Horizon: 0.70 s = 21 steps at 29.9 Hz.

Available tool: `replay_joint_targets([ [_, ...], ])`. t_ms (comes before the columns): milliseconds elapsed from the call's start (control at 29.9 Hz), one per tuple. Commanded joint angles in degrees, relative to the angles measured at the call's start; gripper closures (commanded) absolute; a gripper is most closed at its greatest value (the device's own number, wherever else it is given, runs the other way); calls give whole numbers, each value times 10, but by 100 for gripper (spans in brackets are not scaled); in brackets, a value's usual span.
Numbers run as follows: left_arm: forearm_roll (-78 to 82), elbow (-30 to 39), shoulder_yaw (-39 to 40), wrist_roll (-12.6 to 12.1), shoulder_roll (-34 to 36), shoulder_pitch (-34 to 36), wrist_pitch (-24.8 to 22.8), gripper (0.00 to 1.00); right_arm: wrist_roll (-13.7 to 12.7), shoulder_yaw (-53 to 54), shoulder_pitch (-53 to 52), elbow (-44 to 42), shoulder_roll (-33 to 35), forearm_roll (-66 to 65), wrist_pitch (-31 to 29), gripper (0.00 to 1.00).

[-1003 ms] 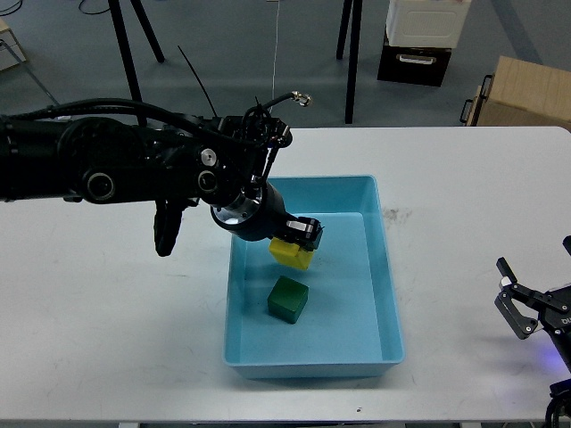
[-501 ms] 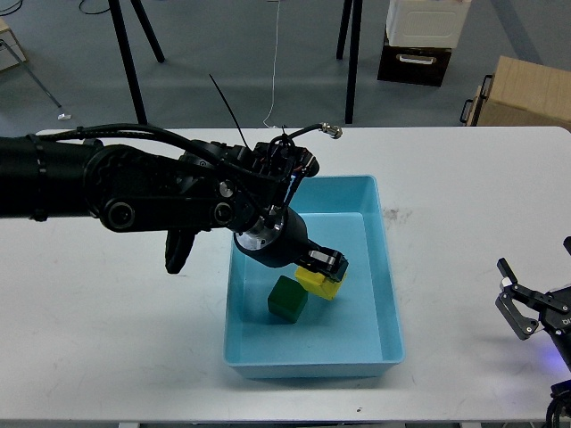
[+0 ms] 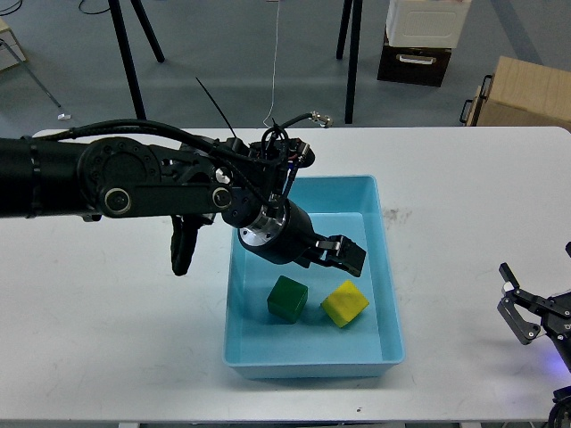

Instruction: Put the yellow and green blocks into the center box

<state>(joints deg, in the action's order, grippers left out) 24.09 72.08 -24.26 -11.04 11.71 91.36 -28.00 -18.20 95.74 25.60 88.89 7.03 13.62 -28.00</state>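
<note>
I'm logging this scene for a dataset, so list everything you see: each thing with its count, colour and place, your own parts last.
Plastic box: one, light blue, centre of the table.
Green cube block: one, dark green, on the box floor, left of the yellow one.
Yellow cube block: one, yellow, on the box floor, lying free.
Table: one, white, under everything.
Wooden cabinet: one, brown, on the floor beyond the table, far right.
Black and white crate stack: one, on the floor behind the table.
Black stand legs: several, on the floor at the back.
Left end effector: one, black, above the box, open, holding nothing.
Right end effector: one, black, at the table's right edge, open.
</note>
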Motion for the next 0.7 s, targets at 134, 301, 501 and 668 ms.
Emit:
replay_joint_targets([
  [134, -14, -45, 234, 41, 86, -104, 9, 1, 1, 1, -8, 0, 0, -1, 0, 0],
  [301, -16, -125, 568, 36, 67, -265, 0, 0, 8, 15, -47, 1, -4, 0, 0, 0],
  [501, -97, -114, 794, 32, 51, -411, 0, 0, 14, 28, -64, 10, -18, 2, 0, 0],
  [668, -189, -32, 1039, 26, -11, -608, 0, 0, 17, 24, -57, 10, -33, 2, 0, 0],
])
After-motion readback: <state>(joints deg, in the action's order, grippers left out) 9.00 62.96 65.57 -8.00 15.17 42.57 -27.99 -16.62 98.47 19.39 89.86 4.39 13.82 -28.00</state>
